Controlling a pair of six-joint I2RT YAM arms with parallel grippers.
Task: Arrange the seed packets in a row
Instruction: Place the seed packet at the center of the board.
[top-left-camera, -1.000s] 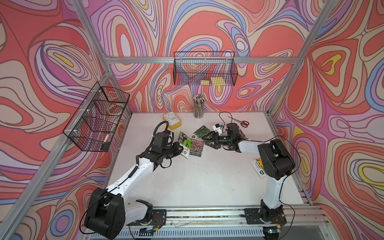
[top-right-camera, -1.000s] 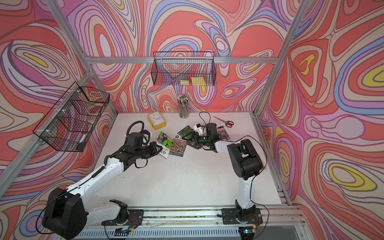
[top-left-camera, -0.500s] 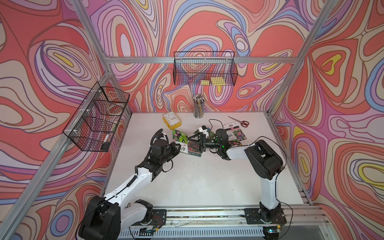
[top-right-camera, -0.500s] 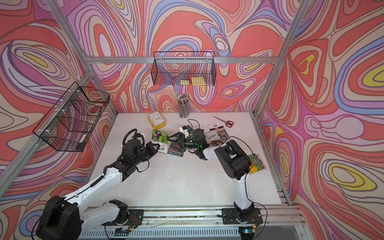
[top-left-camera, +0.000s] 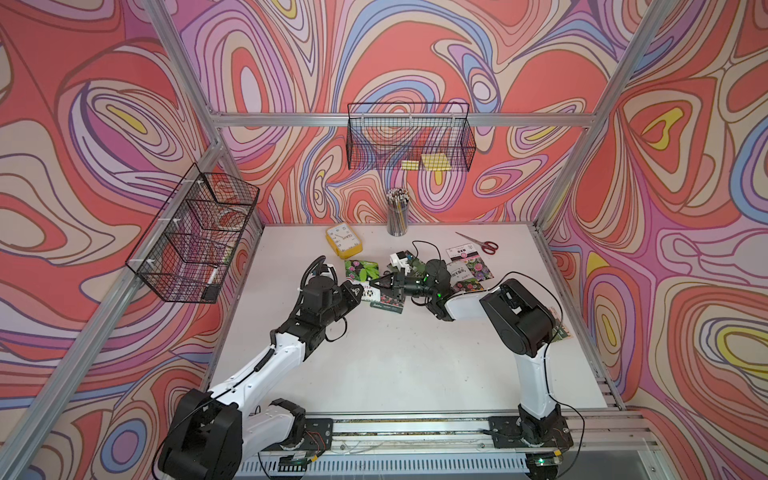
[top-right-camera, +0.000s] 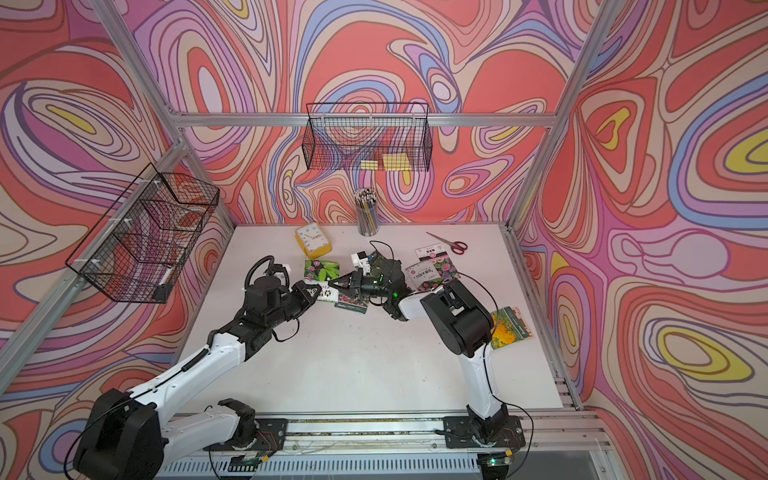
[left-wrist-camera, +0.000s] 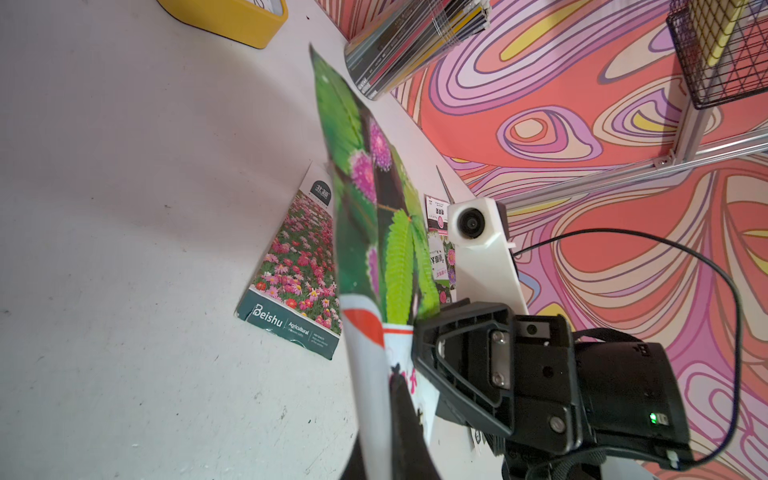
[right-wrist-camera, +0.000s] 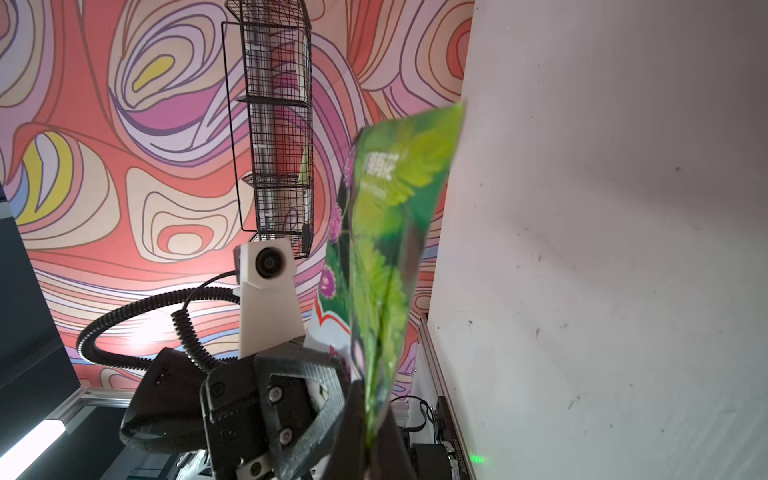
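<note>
Left gripper and right gripper both pinch the green packet by its white end, just beside the clock. It looks light, floppy and slick; a pinch on its sealed edge seems safest.

The green mimosa packet is raised and tilted at frame centre. The Beishu flower-field packet lies flat just below it. 3 overlapping packets, possibly more, lie right of centre, and the marigold packet lies far right.

Both top views look down from high over the near edge of the bench, covering the whole cell. The wrist views face each other at close range, sharing the green leafy seed packet between them.
</note>
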